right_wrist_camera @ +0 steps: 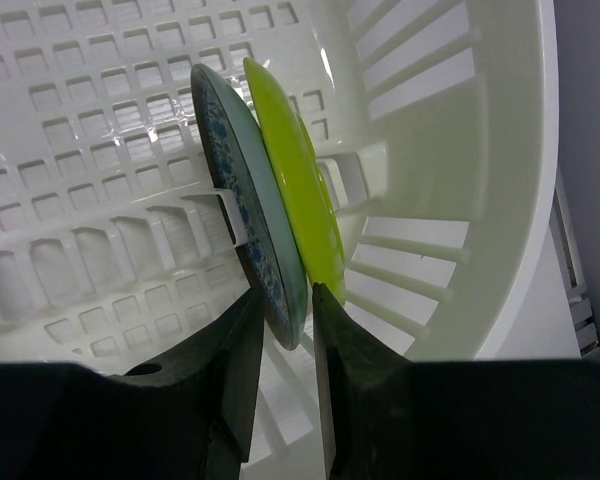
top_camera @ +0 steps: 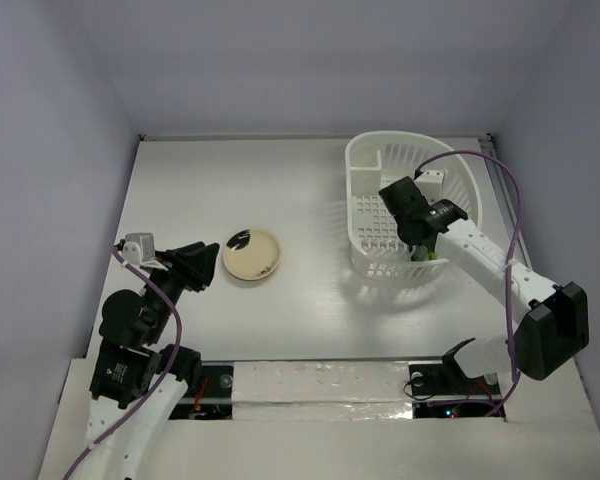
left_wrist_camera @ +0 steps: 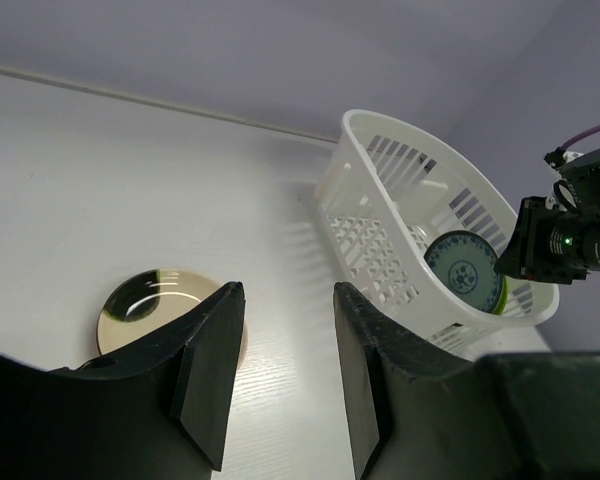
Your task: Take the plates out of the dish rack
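Grey-blue plate (right_wrist_camera: 242, 185) sits inside the right tool (right_wrist_camera: 288, 298) — grip unclear; left tool (left_wrist_camera: 290, 298) spread, empty.

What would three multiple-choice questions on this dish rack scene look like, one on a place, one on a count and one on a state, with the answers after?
1. Where is the beige plate relative to the dish rack?
A. inside it
B. flat on the table, left of it in the top view
C. leaning against its outside wall

2. How many plates stand in the rack?
A. two
B. four
C. none

3. How is the left gripper?
A. shut on a plate
B. out of view
C. open, holding nothing

Answers:
1 B, the plate lies on the tabletop, apart from the rack.
2 A, only the grey-blue plate and the lime green plate stand on edge there.
3 C, its jaws stand apart with only the table seen between them.
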Controlling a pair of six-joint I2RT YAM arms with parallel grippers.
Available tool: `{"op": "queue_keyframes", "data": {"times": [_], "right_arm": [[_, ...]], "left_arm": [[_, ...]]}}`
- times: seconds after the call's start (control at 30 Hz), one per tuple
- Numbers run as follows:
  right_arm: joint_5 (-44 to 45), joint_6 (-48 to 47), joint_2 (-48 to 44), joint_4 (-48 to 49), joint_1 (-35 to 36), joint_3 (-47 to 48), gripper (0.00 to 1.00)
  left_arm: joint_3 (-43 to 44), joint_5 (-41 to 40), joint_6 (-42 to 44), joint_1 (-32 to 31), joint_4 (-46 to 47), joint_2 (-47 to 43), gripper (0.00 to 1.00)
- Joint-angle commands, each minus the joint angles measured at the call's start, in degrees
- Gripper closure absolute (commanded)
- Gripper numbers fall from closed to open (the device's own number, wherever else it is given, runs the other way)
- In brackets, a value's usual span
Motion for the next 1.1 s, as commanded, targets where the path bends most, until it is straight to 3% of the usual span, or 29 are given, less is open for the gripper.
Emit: {"op": "queue_keyframes", "data": {"times": [0.0,0.53,0.83,1.07], "right_arm": [[0.0,-1.6,-0.3,2.6,-0.8,-0.3,0.69],[-2.5,-5.2,2.8,6.2,-3.6,0.8,0.74],[-1.1,-7.2,5.8,6.5,-5.3,1.7,0.66],[1.4,-8.9,6.2,5.0,-5.3,3.6,0.87]], "left_arm": [[1.5,-0.1,0.2,-0.7,2.8,-0.5,0.62],[1.5,-0.4,0.1,-0.7,2.6,-0.1,0.62],[1.5,-0.4,0.2,-0.7,2.5,0.2,0.62],[1.5,-0.3,0.2,-0.7,2.6,0.3,0.62]]}}
